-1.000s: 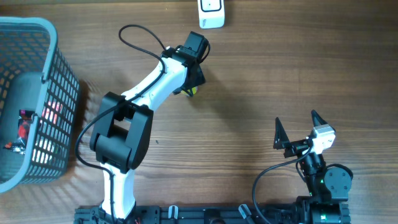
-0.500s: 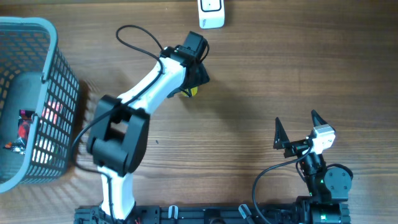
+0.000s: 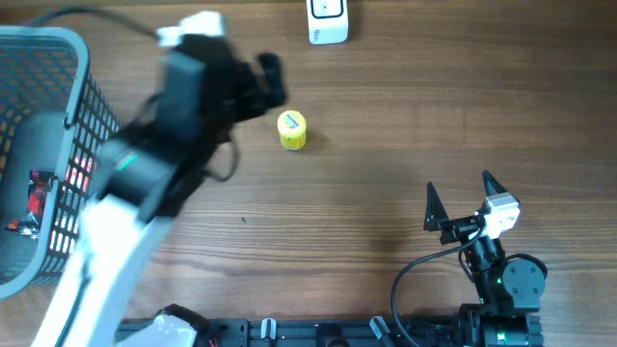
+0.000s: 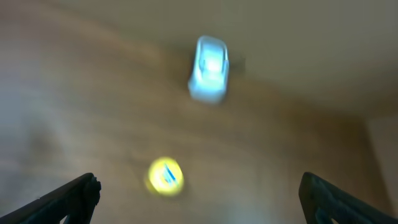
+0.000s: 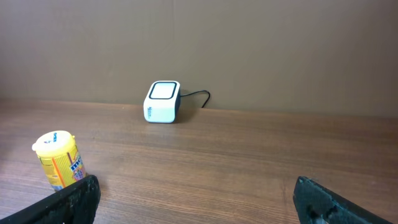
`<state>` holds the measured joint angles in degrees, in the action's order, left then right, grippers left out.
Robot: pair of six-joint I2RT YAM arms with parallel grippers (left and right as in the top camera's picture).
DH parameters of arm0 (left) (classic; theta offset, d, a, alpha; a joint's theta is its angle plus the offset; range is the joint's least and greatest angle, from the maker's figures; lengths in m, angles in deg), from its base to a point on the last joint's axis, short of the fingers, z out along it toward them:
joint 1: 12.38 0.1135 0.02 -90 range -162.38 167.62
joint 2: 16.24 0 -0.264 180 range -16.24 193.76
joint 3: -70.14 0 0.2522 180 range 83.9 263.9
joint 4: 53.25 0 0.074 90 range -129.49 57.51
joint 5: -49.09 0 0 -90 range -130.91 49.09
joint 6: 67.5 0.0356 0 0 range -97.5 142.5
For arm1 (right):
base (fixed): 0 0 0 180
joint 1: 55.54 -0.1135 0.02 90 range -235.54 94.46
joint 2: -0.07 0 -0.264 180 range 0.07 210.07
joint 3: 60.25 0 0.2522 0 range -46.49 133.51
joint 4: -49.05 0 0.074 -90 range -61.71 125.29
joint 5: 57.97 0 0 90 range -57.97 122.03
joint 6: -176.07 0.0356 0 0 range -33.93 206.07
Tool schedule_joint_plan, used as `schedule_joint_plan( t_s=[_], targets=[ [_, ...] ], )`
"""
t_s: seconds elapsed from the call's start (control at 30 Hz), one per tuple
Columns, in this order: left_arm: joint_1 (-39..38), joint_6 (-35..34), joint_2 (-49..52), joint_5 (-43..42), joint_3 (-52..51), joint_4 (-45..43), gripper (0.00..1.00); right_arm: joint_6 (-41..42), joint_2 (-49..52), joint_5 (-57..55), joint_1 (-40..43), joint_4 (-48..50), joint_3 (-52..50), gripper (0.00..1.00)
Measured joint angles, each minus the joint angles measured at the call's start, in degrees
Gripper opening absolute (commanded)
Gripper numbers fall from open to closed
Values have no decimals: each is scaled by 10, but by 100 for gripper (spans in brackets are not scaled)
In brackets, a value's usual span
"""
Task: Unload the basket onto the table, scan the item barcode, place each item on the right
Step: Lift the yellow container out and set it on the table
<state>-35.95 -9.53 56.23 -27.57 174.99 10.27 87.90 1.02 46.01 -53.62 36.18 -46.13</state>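
Noting the yellow canister [image 3: 292,130] upright, near the scanner [image 3: 328,21] at its 7 o'clock overhead, touching neither claw. We see the left gripper [image 4: 199,186] wide open, empty, above it; the right gripper [image 3: 461,193] likewise, parked. Upright, its label faces sideways, which we judge suits regrasping.

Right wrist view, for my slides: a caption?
Yellow container upright on the wooden table, white scanner beyond, seen past the open right gripper.

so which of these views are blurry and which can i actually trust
overhead: only the left arm is smeared by motion blur, the yellow bottle and white scanner are sharp; left wrist: the whole frame is soft, both are just fuzzy blobs; right wrist: crisp, even the bottle's label shows
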Motion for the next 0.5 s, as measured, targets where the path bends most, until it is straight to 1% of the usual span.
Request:
schedule_joint_plan(
  t_s=[0.07, 0.1, 0.17, 0.23, 0.3, 0.33, 0.4, 0.47, 0.5],
  targets=[
    [49, 3, -48, 51, 18, 0, 100, 0, 0, 0, 0, 0, 0, 100],
    [88, 4, -71, 76, 30, -1, 100, 0, 0, 0, 0, 0, 0, 100],
    [183, 5, -104, 114, 52, -4, 100, 0, 0, 0, 0, 0, 0, 100],
    [275, 5, -122, 133, 65, -3, 100, 0, 0, 0, 0, 0, 0, 100],
    [377, 5, -123, 132, 71, 7, 100, 0, 0, 0, 0, 0, 0, 100],
    [441, 5, -113, 122, 71, 20, 100, 0, 0, 0, 0, 0, 0, 100],
    [505, 5, -90, 102, 71, 33, 100, 0, 0, 0, 0, 0, 0, 100],
    [580, 5, -40, 62, 71, 41, 100, 0, 0, 0, 0, 0, 0, 100],
    [602, 5, -19, 52, 71, 41, 100, 0, 0, 0, 0, 0, 0, 100]
  ],
)
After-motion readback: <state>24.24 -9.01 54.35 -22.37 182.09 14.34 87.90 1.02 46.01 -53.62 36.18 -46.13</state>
